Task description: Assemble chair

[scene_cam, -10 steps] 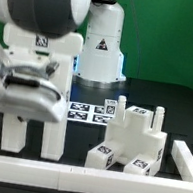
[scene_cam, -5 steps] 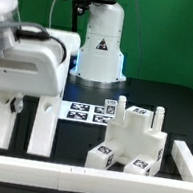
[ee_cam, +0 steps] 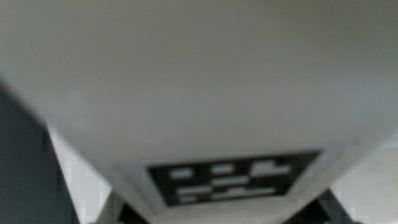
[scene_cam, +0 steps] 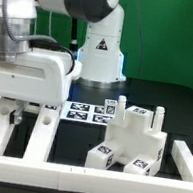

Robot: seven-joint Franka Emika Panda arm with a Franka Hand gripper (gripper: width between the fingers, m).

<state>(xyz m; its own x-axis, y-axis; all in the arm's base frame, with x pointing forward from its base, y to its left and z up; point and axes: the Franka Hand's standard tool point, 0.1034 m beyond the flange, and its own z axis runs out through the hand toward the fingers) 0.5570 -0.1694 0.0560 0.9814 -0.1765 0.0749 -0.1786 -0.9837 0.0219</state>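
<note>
The gripper (scene_cam: 24, 95) held a white chair piece (scene_cam: 43, 132) tight between its fingers. It had carried the piece toward the exterior view's left, closer to the camera. The other chair parts (scene_cam: 130, 140) stayed put beside the marker board (scene_cam: 87, 110) — so I think the joining was still to come.

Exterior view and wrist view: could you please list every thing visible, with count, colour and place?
held chair part: one, white, tagged, in the tool, exterior view's left
loose chair parts: cluster, count unclear, white, tagged, exterior view's right
marker board: one, white, table middle
border rails: at least two, white, front and right table edges
table: one, black, under everything
backdrop: one, green, behind
robot base: one, white, behind marker board
tool: one, white, closed on held chair part
</note>
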